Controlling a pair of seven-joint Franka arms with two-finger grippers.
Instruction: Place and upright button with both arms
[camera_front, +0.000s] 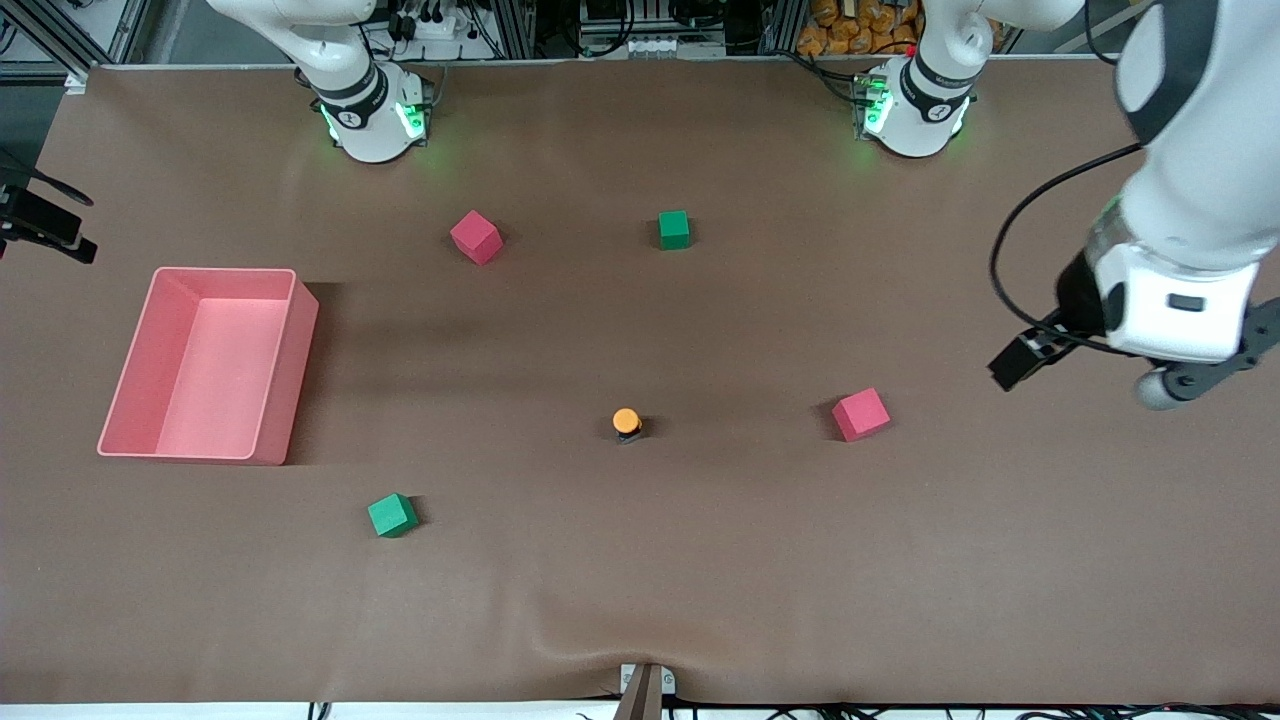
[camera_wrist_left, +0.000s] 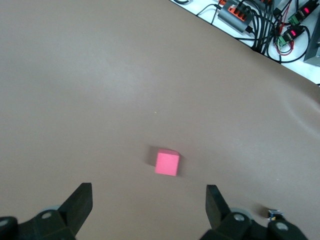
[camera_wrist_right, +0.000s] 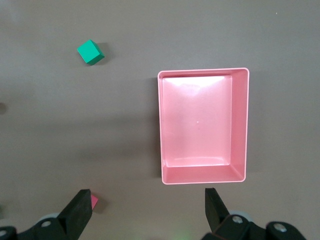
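Observation:
The button stands upright on the brown table near its middle, orange cap up on its black body, with nothing touching it. It shows partly in the left wrist view. My left gripper is open and empty, high over the left arm's end of the table; its wrist shows in the front view. A pink cube lies below it. My right gripper is open and empty, high over the table beside the pink bin, and shows at the left edge of the front view.
The pink bin sits at the right arm's end. Pink cubes and green cubes lie scattered around the button. In the right wrist view a green cube and a pink cube show.

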